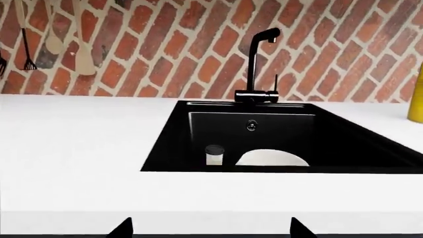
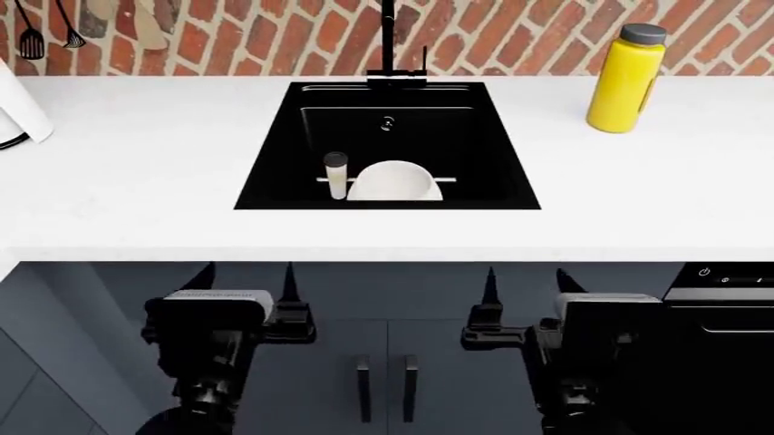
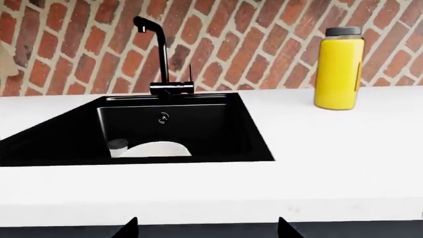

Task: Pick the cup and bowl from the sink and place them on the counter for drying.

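Head view: we see both arms parked low in front of the dark cabinet doors (image 2: 387,372), below the counter (image 2: 133,172) edge and well short of the sink (image 2: 278,154).
Left gripper (image 2: 242,283): its two fingers stand well apart and hold nothing.
Right gripper (image 2: 528,283): same deal, fingers spread wide and bare.
Cup (image 2: 335,173): upright in the sink, toward its near wall, black lid on top, just beside the bowl on the left-arm side.
Bowl (image 2: 396,181): in the sink too, near wall; whether it touches the cup we can't tell.
Faucet (image 2: 390,41): at the back rim, against the brick wall (image 2: 508,32).
Yellow bottle (image 2: 626,78): stands on the counter on the right-arm side, well apart from the sink.

Left wrist view: we only get two dark fingertips (image 1: 121,228) poking in at the picture's edge, set wide apart with nothing between them. Cup (image 1: 214,154) and bowl (image 1: 272,158) peek over the sink's (image 1: 370,144) near rim, with the counter (image 1: 73,144) all around.

Right wrist view: same story, fingertips (image 3: 127,229) wide apart and not gripping anything. Cup (image 3: 118,147) and bowl (image 3: 157,149) are half hidden behind the sink's (image 3: 218,134) near rim; the yellow bottle (image 3: 339,68) stands on the counter (image 3: 330,148).
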Motion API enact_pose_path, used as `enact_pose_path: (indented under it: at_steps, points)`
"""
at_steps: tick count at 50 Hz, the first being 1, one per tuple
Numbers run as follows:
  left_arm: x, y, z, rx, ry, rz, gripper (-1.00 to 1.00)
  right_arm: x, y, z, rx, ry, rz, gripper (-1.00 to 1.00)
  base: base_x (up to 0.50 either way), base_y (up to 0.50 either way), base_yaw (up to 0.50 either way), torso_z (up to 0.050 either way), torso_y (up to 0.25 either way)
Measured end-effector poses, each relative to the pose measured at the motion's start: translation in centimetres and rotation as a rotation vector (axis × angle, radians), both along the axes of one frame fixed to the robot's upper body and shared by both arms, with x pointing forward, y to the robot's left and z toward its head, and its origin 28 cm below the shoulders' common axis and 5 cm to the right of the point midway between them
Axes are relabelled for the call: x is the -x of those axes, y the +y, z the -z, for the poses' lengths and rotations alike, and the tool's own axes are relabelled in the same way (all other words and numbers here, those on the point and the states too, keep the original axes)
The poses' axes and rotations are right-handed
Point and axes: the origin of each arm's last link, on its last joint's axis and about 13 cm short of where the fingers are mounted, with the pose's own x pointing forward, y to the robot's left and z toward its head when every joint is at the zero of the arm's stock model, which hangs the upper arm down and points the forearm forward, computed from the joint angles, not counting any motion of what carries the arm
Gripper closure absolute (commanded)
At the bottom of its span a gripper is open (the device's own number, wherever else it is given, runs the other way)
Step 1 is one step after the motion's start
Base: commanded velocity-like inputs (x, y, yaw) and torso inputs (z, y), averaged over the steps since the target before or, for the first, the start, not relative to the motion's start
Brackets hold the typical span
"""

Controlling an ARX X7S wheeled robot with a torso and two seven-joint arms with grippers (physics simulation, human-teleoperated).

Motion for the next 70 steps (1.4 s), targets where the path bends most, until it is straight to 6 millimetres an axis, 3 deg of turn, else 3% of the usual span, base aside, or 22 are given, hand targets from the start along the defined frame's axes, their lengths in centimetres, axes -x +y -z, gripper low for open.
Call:
enact_pose_path:
  at_steps: [5,14,20,26,33,45,70]
  points:
    - [-1.2,0.3,-3.8,0.015,0.005,0.039,-1.00,-1.5,-1.0,-4.1,-0.017,0.006,-0.039,-1.00,0.00,0.00,0.00,0.000,0.000]
    - [-4.1,1.0,-12.2,-0.004,0.040,0.140,-1.00,-4.9,-3.1,-13.2,-0.014,0.065,-0.136,-1.00,0.00,0.00,0.00,0.000,0.000]
    - [-4.5,1.2,-15.5,-0.020,0.057,0.179,-1.00,-5.6,-3.9,-16.9,-0.005,0.099,-0.181,-1.00,0.00,0.00,0.00,0.000,0.000]
    - [-4.7,1.6,-17.5,-0.026,0.079,0.190,-1.00,-5.7,-4.6,-19.2,-0.002,0.117,-0.202,-1.00,0.00,0.00,0.00,0.000,0.000]
    - [-4.8,1.6,-18.9,-0.047,0.097,0.205,-1.00,-5.5,-5.0,-20.4,0.030,0.138,-0.216,-1.00,0.07,0.00,0.00,0.000,0.000]
    - [-4.8,1.7,-20.0,-0.063,0.129,0.226,-1.00,-5.3,-5.5,-20.7,0.062,0.162,-0.212,-1.00,0.44,0.00,0.00,0.000,0.000]
    - [-4.7,2.0,-19.3,-0.073,0.174,0.242,-1.00,-4.9,-5.5,-20.5,0.100,0.205,-0.209,-1.00,0.49,0.00,0.00,0.000,0.001]
